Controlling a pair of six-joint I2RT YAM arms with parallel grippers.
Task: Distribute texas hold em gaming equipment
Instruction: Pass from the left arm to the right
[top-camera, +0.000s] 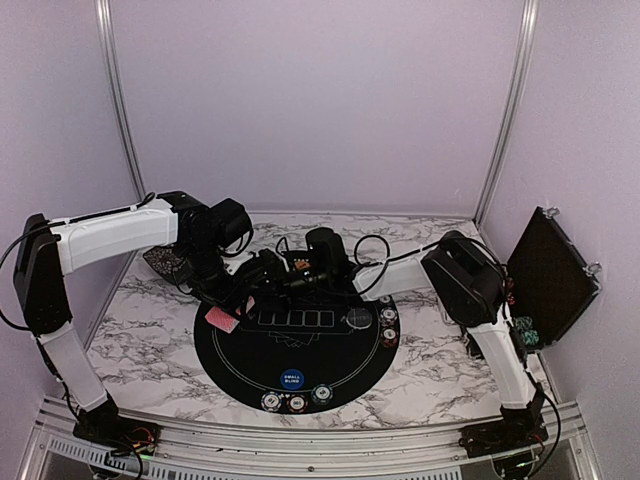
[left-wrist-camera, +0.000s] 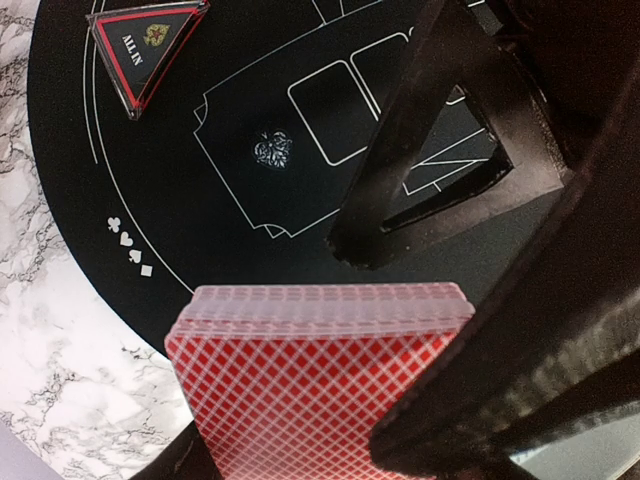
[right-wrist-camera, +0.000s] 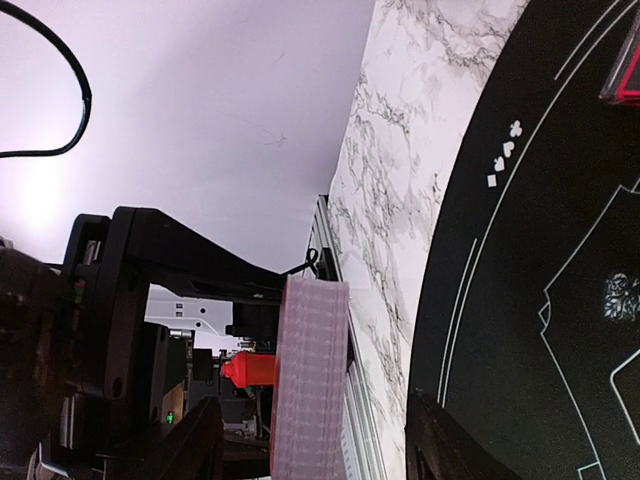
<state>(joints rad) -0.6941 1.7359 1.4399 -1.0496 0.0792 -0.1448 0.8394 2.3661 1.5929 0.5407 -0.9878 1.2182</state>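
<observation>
My left gripper (top-camera: 233, 300) is shut on a deck of red-backed playing cards (top-camera: 221, 319) and holds it over the left rim of the black mat (top-camera: 300, 350). In the left wrist view the deck (left-wrist-camera: 310, 380) fills the bottom between my fingers. My right gripper (top-camera: 263, 275) is open and faces the deck. In the right wrist view the deck's edge (right-wrist-camera: 310, 370) stands between its two fingers, apart from both. A black triangular "ALL IN" marker (left-wrist-camera: 145, 45) lies at the mat's edge.
Striped chips (top-camera: 296, 403) sit at the mat's near rim and more chips (top-camera: 388, 322) at its right. A blue button (top-camera: 291, 379) and a dark-grey button (top-camera: 358, 319) lie on the mat. The black chip case (top-camera: 550, 275) leans at the right wall.
</observation>
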